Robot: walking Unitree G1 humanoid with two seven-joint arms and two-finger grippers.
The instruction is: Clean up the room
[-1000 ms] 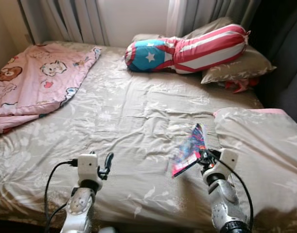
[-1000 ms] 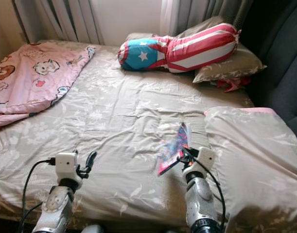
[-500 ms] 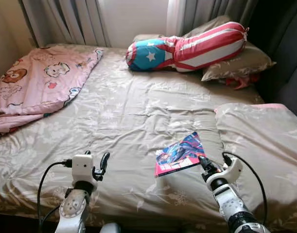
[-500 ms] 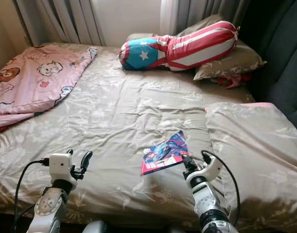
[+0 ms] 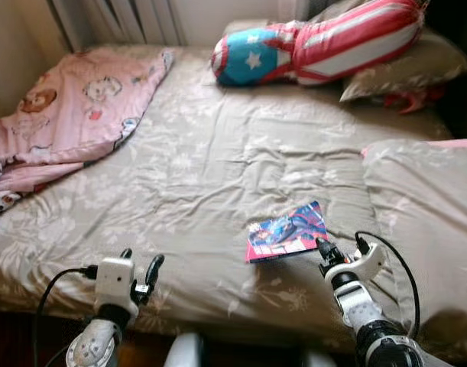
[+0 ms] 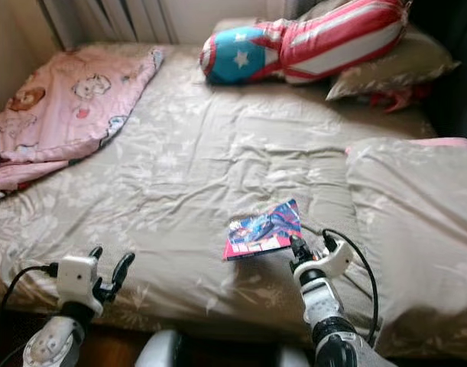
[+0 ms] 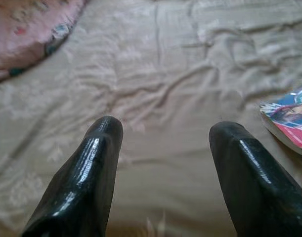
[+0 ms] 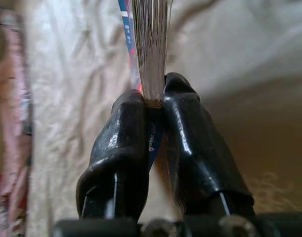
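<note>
In the left eye view we see a bed (image 5: 218, 164) covered by a beige flowered sheet. A pink cartoon blanket (image 5: 69, 111) lies bunched at the upper left of the frame, and a red, white and blue star pillow (image 5: 325, 46) rests along the top edge, on a beige pillow (image 5: 416, 69). A folded beige duvet (image 5: 424, 206) sits at the right edge. Low and right of centre, our right gripper (image 5: 322, 248) pinches the near corner of a colourful magazine (image 5: 288, 231), which is held close over the sheet. At the lower left our left gripper (image 5: 140, 267) hovers near the bed's front edge, its fingers spread and holding nothing.

The right eye view gives us the same scene, with the magazine just left of the right gripper at the lower centre.

In the left wrist view we see both black fingers (image 7: 91, 168) set wide apart over the wrinkled sheet, the magazine's corner at the right edge of the frame.

In the right wrist view our two fingers (image 8: 126, 143) are pressed together on the magazine's page edges, which rise to the top of the frame.
</note>
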